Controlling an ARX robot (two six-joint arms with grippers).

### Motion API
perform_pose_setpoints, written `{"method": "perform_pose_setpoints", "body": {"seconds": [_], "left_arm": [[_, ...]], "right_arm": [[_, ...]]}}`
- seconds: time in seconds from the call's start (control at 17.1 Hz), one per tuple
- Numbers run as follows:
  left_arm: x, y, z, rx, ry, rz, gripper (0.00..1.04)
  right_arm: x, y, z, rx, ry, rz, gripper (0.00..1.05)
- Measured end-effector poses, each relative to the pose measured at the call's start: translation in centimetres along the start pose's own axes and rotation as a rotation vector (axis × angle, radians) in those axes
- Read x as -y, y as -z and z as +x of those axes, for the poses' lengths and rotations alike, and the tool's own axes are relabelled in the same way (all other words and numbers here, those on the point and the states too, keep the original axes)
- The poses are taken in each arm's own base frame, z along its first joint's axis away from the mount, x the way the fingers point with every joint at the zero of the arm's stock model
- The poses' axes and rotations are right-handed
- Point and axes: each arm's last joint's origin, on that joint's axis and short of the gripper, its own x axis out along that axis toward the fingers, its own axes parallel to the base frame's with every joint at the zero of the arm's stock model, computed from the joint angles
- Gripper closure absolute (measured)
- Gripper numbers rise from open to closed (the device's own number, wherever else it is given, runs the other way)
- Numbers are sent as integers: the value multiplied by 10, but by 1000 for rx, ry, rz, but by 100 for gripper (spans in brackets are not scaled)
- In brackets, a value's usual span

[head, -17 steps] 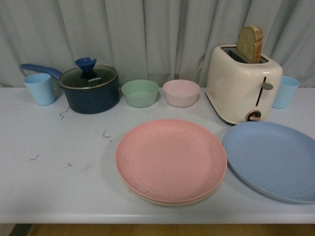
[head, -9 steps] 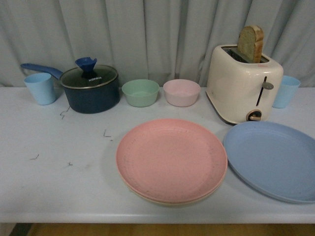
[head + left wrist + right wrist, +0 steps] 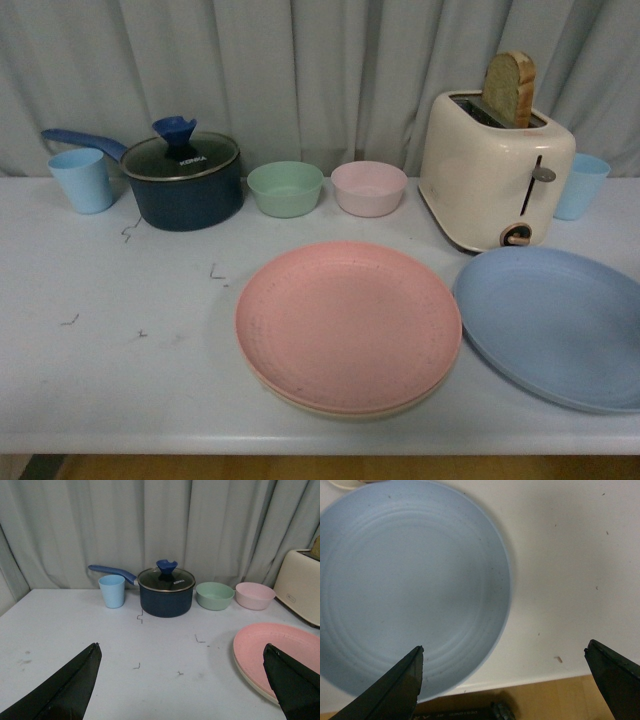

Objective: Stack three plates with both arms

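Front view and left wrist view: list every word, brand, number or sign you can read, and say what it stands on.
Pot lid: one short white brand word, too blurred to read in either view.
Toaster: a small dark mark on its side, too small to read.
Pink plate, light blue plate: no writing shows.

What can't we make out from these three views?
Front view: beige plate shows only a rim sliver under the pink plate; light blue plate cut off by the right edge.
Left wrist view: a finger of the open left gripper hides part of the pink plate; toaster cut off by the edge.
Right wrist view: light blue plate runs past the frame; the open right gripper covers some rim.
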Motion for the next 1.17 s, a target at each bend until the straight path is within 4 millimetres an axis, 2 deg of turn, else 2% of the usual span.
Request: {"method": "perform_pose_setpoints", "body": {"seconds": [0.12,0.29,0.64,0.88,1.05,1.17], "left_arm": [[0,0,0,0,0,0,7],[0,0,0,0,0,0,7],[0,0,0,0,0,0,7],[0,0,0,0,0,0,7],[0,0,0,0,0,0,7],[0,0,0,0,0,0,7]], "right_arm": [[4,-8,32,-35,14,-1,6],[9,-16,66,-64,28,2,6],[13,-20,117,-110,65,-9,8],[10,-18,132,-132,87,-19,51],[11,-19,132,-131,88,-17,84],[17,-19,119,-99,46,3,99]]}}
